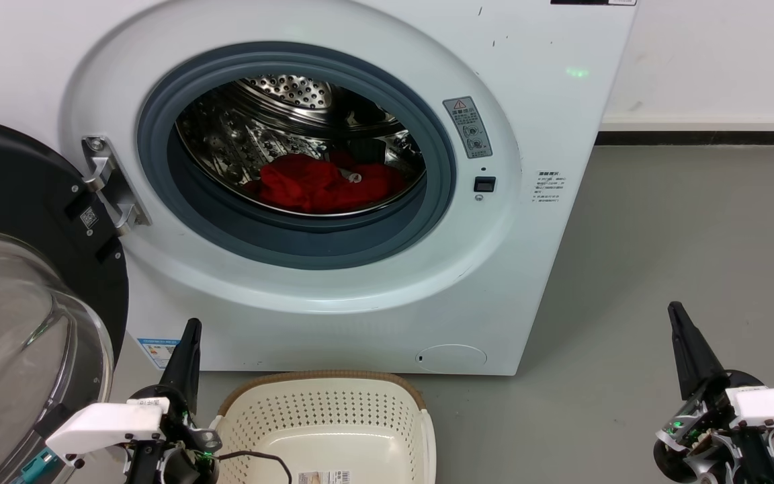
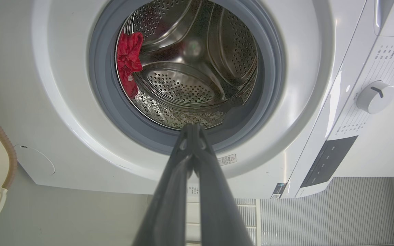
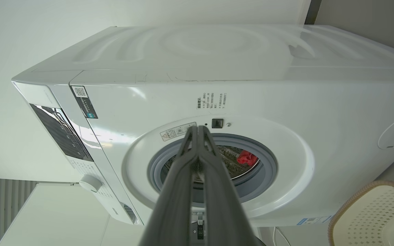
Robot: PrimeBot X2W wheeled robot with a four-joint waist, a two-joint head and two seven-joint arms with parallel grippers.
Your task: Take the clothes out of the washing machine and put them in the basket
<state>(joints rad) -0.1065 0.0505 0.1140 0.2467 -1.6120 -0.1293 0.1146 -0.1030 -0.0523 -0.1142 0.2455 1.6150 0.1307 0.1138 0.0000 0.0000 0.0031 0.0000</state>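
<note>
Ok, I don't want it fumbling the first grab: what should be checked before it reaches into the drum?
1. Door swung clear of the porthole: ok.
2. Clothes lying at the bottom of the drum, nothing in front of them: ok.
3. Basket on the floor below the washing machine opening: ok.
4. Left jaws open for a grasp: not ok, shut on nothing.
5. Right jaws open: not ok, also shut on nothing.
6. How many garments the red pile holds: cannot tell.
</note>
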